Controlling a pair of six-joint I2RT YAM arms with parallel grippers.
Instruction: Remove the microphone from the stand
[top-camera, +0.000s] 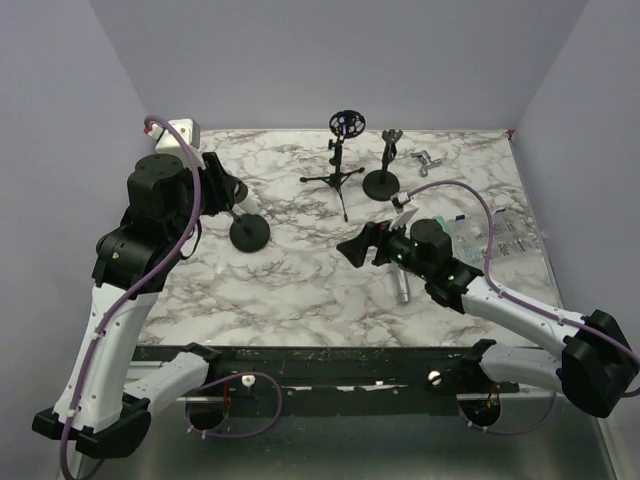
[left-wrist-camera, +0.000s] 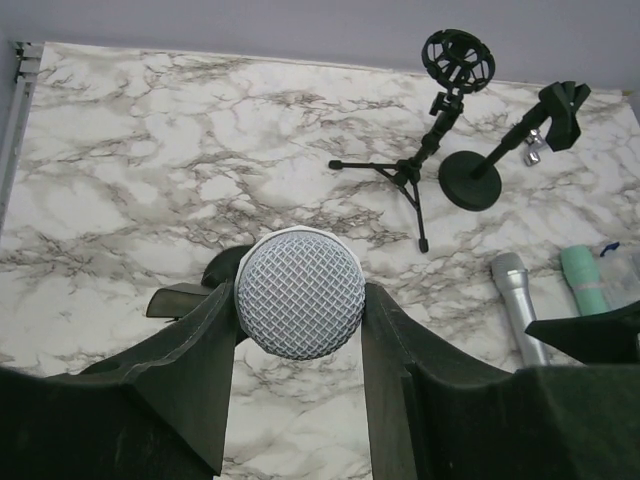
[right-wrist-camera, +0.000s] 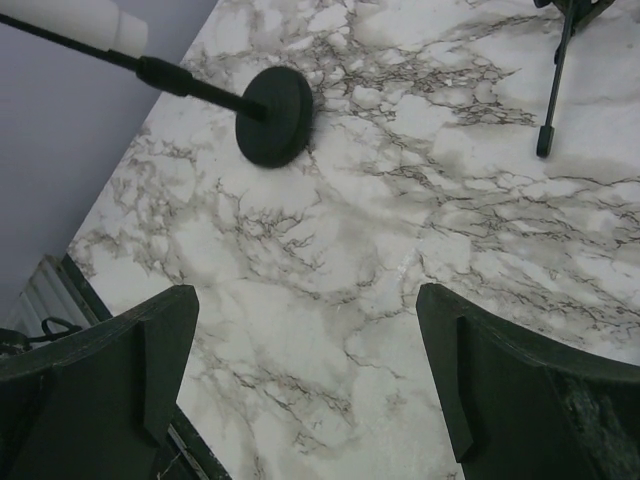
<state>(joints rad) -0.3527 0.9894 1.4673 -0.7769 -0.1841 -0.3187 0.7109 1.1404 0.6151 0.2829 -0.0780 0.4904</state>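
Microphone: its rounded head of silver wire mesh with a pale rim is showing in the left wrist view; the microphone (left-wrist-camera: 300, 290) is sitting at the top of its stand, on the left side of the table.
Stand: a thin black pole is slanting up from a flat, round black base (top-camera: 249, 233); the base is resting on the table.
Table: a white slab (top-camera: 300, 290) veined grey like marble, smooth and matt.
Left gripper: its two broad black fingers are clamping the mesh head from both sides, the left gripper (left-wrist-camera: 300, 312) sitting right over the base.
Left arm: it is rising from its mount, bending at the elbow and reaching forward over the table's left half.
Right gripper: the fingers are spread wide with nothing between them; the right gripper (right-wrist-camera: 305, 310) is hovering over bare marble, pointing toward the stand.
Around: a silver handheld mic (left-wrist-camera: 515, 300) is lying flat under the right arm; a black tripod with a ring-shaped mount (top-camera: 345, 125) and a second round-based stand (top-camera: 381, 183) are standing further back, well apart from the left gripper.
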